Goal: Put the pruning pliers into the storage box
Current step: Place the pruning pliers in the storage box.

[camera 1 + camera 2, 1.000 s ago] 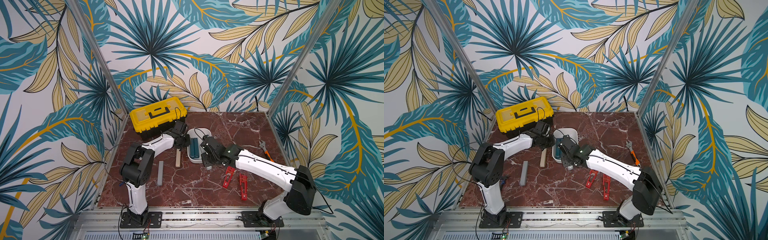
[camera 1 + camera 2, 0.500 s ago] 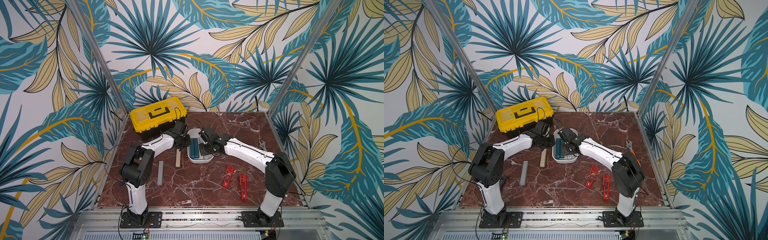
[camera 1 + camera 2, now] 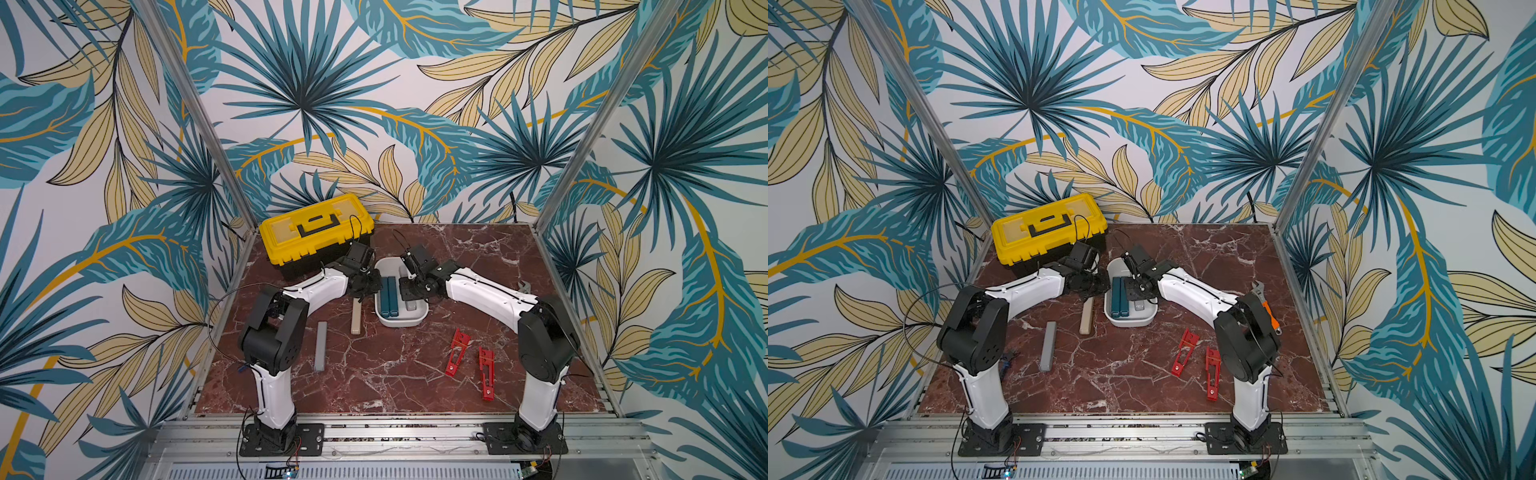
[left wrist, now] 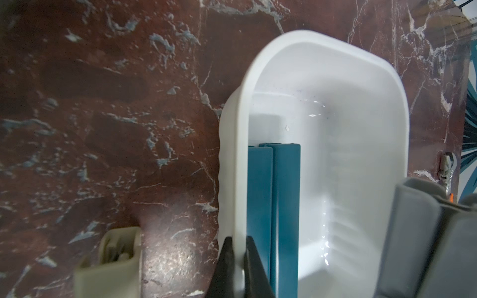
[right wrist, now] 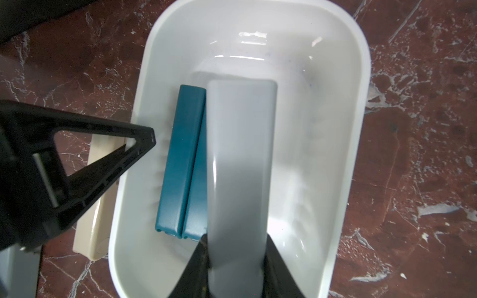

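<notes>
Now clamps the left hand [image 4: 238,241] on the storage box [image 4: 322,42] rim; holds a grey pliers piece [image 5: 241,134] in the right hand [image 5: 236,241], within the box, beside two teal pieces [image 5: 180,160] lying inside.

White storage box [image 3: 401,322]; teal pliers [image 3: 390,296]; grey pliers [image 5: 240,154]; red pliers [image 3: 457,352]; yellow-lidded black toolbox [image 3: 316,232]; white-veined maroon table [image 3: 395,374].
</notes>
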Controlling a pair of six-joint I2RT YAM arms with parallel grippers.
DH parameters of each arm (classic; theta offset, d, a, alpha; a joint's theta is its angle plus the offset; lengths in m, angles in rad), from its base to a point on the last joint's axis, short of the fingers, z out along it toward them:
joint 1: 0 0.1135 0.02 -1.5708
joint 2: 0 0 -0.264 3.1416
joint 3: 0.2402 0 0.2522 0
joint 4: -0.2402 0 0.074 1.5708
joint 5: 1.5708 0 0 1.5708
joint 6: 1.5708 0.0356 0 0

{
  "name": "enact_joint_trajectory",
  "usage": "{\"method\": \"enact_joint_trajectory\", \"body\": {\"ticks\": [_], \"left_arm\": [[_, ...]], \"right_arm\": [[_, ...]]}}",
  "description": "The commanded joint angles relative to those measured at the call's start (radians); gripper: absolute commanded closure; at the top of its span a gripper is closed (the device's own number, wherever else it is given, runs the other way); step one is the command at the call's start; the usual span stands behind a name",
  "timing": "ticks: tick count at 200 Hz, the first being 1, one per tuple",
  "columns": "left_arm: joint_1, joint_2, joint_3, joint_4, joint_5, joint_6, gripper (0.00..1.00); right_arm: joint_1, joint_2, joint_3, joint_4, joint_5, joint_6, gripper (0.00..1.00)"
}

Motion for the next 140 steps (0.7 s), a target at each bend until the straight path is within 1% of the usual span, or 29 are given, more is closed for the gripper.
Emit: {"method": "enact_joint_trajectory", "body": {"ticks": [1, 140], "left_arm": [[0.004, -0.033, -0.014, 0.02, 0.026, 0.004, 0.98], [0.005, -0.04, -0.031, 0.043, 0.04, -0.001, 0.99]], "right_arm": [[0.0, 0.024, 0.009, 0.034, -0.013, 0.021, 0.98], [-0.01, 0.084, 0.01, 0.051, -0.034, 0.058, 0.99]]}}
